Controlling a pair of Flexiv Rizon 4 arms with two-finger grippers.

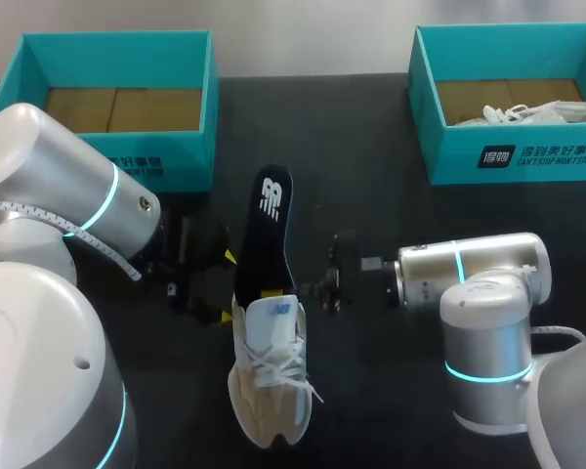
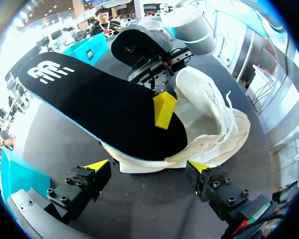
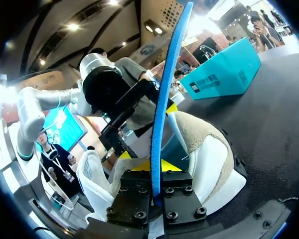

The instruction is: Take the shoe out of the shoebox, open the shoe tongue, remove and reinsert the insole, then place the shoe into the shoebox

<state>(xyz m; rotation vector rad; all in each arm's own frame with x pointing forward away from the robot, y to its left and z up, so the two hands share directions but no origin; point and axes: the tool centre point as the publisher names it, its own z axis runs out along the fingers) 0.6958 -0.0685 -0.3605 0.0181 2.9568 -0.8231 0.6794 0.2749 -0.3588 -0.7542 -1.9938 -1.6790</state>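
Head view: white lace-up sneaker (image 1: 271,391) on the black tabletop (image 1: 371,210), near-centre, toe toward the near edge, laces loose.

Black foam insole with white logo and blue underside (image 1: 270,230): near end tucked in the shoe's opening, the rest sticking out toward the far side, logo end farthest.

Right gripper (image 3: 161,167): comes in from the right. Yellow tips pressed together on the insole's edge, one finger on each face. The left wrist view shows one yellow fingertip (image 2: 164,109) flat on the black top face, just beside the shoe collar.

Left gripper (image 2: 148,167): just left of the shoe. Fingers spread wide, with the heel end of the sneaker lying ahead of and between the tips. Contact with the sole cannot be told.

Teal cardboard shoebox (image 1: 166,161) at far left, brown floor showing. Second teal cardboard shoebox (image 1: 527,156) at far right, with crumpled white material (image 1: 537,112) inside. Both are well apart from the shoe.
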